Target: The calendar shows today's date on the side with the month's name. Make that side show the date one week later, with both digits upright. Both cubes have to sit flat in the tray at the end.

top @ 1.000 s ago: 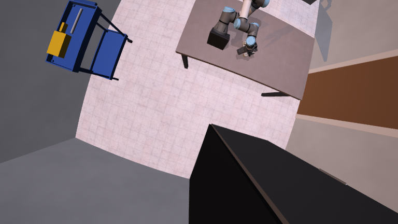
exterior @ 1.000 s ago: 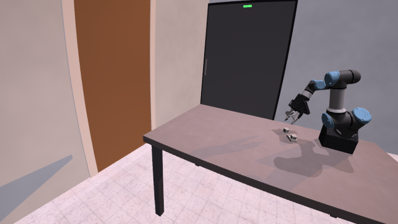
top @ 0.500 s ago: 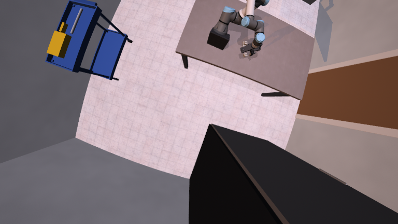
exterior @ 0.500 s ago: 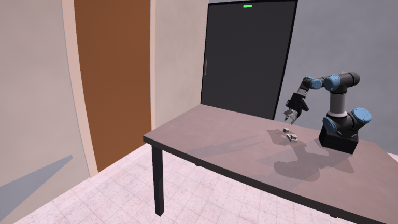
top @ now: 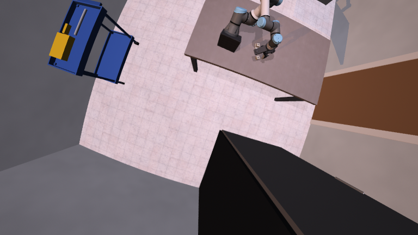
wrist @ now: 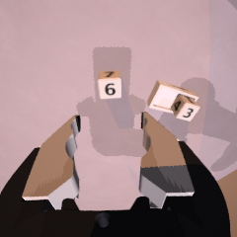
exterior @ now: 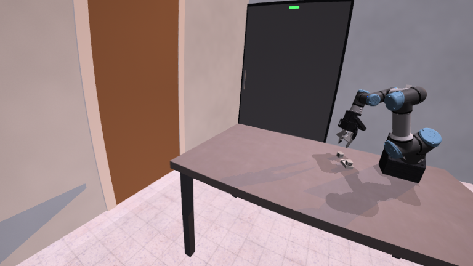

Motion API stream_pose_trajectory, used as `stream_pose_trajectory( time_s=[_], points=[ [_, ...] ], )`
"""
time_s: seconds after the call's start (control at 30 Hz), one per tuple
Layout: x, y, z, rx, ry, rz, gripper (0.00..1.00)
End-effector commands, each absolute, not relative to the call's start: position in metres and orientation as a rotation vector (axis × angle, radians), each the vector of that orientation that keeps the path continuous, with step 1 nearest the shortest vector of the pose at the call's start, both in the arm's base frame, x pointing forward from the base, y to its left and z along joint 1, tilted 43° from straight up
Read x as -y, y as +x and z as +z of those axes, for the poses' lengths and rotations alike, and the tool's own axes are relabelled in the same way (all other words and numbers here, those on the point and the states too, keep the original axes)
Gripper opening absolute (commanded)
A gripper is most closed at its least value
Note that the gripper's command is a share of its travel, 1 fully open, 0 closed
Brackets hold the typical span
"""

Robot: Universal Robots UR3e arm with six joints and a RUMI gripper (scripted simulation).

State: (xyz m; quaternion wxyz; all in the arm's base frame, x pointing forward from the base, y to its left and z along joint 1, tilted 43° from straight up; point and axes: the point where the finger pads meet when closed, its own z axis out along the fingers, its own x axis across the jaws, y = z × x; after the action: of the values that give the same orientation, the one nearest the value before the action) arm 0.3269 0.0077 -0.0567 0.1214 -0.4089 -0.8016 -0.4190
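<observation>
Blue cart (top: pixel 118 56), yellow box (top: pixel 59 45), brown door (top: pixel 369 95) (exterior: pixel 135 74)

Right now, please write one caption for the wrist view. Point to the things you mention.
Open gripper (top: pixel 260 54) (exterior: pixel 343 145) (wrist: pixel 111 115) near the "6" cube (top: pixel 258 57) (exterior: pixel 340 154) (wrist: pixel 110 89), outside the calendar tray (exterior: pixel 346 166) (wrist: pixel 164 96).
</observation>
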Motion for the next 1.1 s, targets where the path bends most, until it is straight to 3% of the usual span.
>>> stream_pose_trajectory(
  time_s=[0.0, 0.47, 0.5, 1.07],
  points=[
    [-0.0072, 0.3273, -0.0567, 2.364, -1.165, -1.112, 0.40],
    [-0.0073, 0.3298, -0.0547, 2.402, -1.131, -0.953, 0.40],
    [-0.0073, 0.3298, -0.0547, 2.402, -1.131, -0.953, 1.00],
    [-0.0072, 0.3298, -0.0546, 2.402, -1.131, -0.953, 1.00]
  ],
)
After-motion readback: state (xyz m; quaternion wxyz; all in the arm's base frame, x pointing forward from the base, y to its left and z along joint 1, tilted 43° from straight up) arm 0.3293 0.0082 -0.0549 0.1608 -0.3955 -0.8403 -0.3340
